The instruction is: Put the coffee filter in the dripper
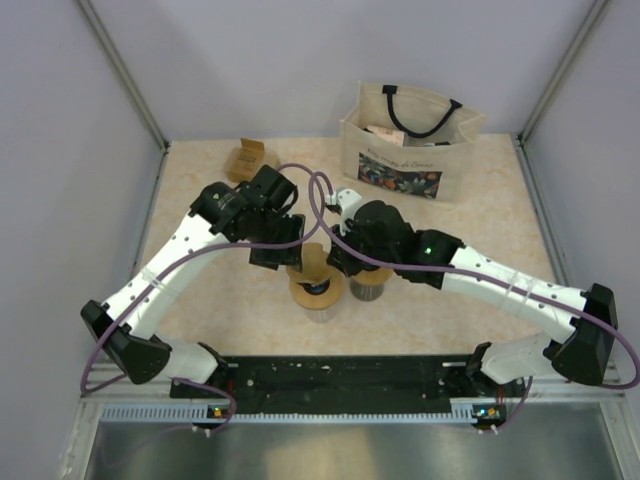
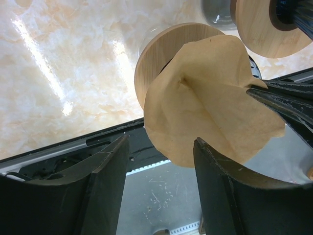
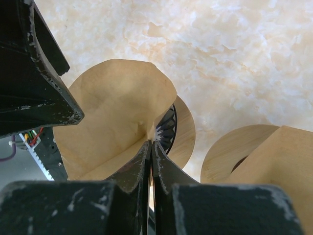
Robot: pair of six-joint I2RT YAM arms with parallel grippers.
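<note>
At the near edge of the worktop [image 1: 480,210] sit the two arm bases, and both arms reach inward to meet around the middle, where the work is. The dripper [image 2: 151,63], a glass one with a round wooden collar, stands upright there, and the brown paper coffee filter [image 2: 210,103] is opened into a cone right over its mouth, tilted, with one side lapping past the collar. The right hand [image 3: 151,147] has its fingers pressed together on the filter's rim, pinching the paper. The left hand [image 2: 161,186] is spread on the left side of the filter and grips nothing; whether one fingertip brushes the paper's lower edge I cannot tell. By my reading the task is well along but not finished: the filter has been brought to the dripper, yet it looks lopsided rather than seated in the cone, so it has yet to be settled down and let go. Just beside it, toward the right edge, is a second dripper [image 2: 261,29] of the same kind. Farther back, a small cardboard box [image 1: 246,157] lies near the far left corner and a printed tote bag [image 1: 405,150] stands at the far edge.
</note>
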